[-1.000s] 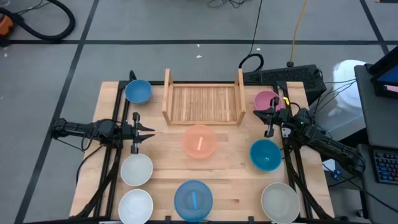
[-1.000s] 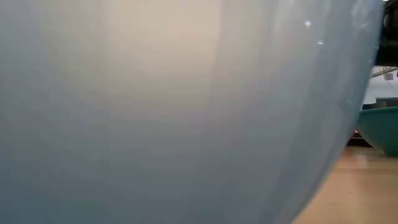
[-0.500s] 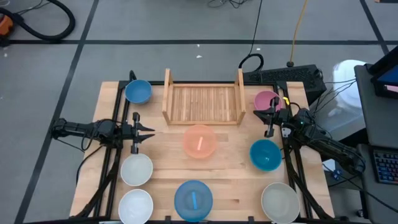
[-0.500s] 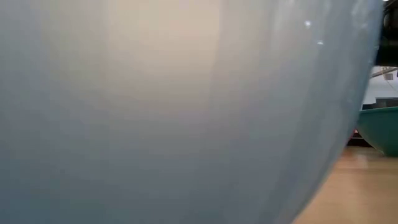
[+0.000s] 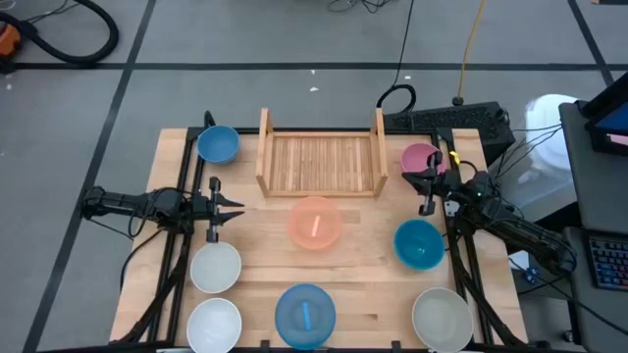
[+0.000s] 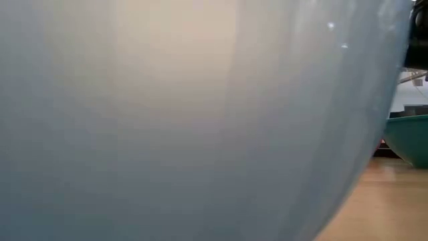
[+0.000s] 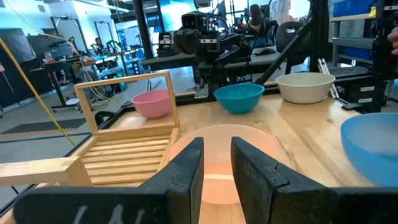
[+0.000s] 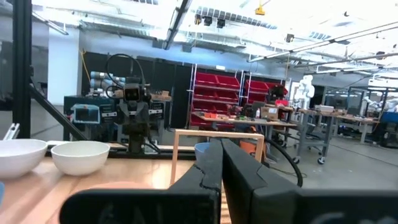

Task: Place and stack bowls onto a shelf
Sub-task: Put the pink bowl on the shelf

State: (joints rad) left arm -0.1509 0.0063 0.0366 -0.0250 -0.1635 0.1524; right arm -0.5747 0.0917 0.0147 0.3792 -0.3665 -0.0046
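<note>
The light-wood shelf (image 5: 321, 162) stands at the table's far middle, its slatted base bare. Bowls sit upright on the tabletop: blue (image 5: 218, 144), pink (image 5: 420, 158), peach (image 5: 315, 222), teal (image 5: 419, 244), two white (image 5: 215, 267) (image 5: 214, 326), a second blue (image 5: 305, 316) and grey-beige (image 5: 442, 319). My left gripper (image 5: 238, 207) hovers at the table's left side and points level at the peach bowl (image 7: 225, 163); its fingers (image 7: 186, 168) stand slightly open with nothing between them. My right gripper (image 5: 414, 177) is shut and hovers near the pink bowl, touching nothing.
The low view is almost filled by the wall of the near blue bowl (image 6: 187, 120), with the teal bowl (image 6: 409, 137) at its right. Black frame rails (image 5: 182, 245) run along both table sides. There is hardly any free wood between the peach bowl and the shelf.
</note>
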